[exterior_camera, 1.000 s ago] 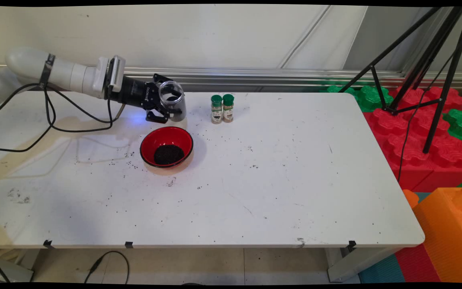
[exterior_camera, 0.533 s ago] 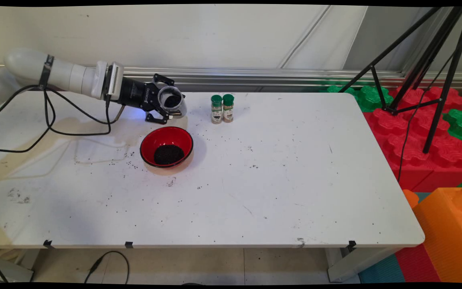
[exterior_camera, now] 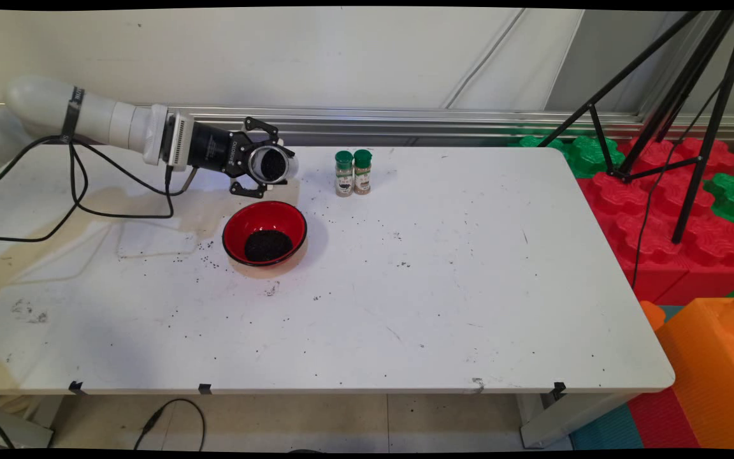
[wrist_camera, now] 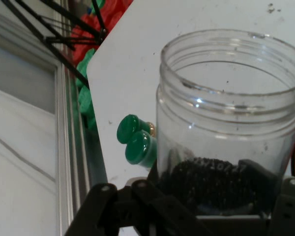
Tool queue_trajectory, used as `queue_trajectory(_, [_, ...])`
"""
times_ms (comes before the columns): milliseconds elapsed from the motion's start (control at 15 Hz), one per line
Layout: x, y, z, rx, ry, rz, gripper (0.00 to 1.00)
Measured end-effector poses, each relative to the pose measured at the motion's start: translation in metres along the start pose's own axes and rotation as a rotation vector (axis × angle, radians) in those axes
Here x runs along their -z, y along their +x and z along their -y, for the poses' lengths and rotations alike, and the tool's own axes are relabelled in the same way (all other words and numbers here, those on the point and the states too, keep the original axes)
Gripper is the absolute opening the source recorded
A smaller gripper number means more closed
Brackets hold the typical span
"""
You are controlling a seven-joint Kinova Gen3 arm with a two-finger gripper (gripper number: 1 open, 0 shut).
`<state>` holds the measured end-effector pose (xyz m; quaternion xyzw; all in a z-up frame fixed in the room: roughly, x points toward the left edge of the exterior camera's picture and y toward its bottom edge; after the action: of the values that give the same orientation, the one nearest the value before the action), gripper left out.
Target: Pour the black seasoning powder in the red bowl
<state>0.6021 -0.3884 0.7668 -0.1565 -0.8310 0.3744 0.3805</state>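
Nearest me on the white table (exterior_camera: 405,306) I count one red bowl (exterior_camera: 265,233) with a black rim, holding a single heap of dark granules (exterior_camera: 267,245) toward its near side; loose specks of the same stuff lie scattered over the tabletop around it. Just behind the bowl I have the gripper (exterior_camera: 259,163) clamped on one clear plastic jar (exterior_camera: 271,163), its two fingers pressed against the jar's sides. The jar is tipped well over, so I see its open mouth facing me in the main view, above the bowl's far rim and clear of the table. Through the hand camera the jar (wrist_camera: 226,118) fills most of the picture, with a clump of dark granules resting at the end nearest the gripper (wrist_camera: 211,206). To the jar's right, near the table's back edge, I count two spice bottles (exterior_camera: 353,172) with green caps, standing upright and touching each other. Past the table's right end, one black tripod (exterior_camera: 679,115) stands on red and green foam blocks (exterior_camera: 660,210).
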Motion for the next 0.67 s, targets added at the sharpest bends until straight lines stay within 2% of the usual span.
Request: queue_trajectory(667, [0.0005,0.0046,-0.0008,-0.233,-0.015,0.006,0.00])
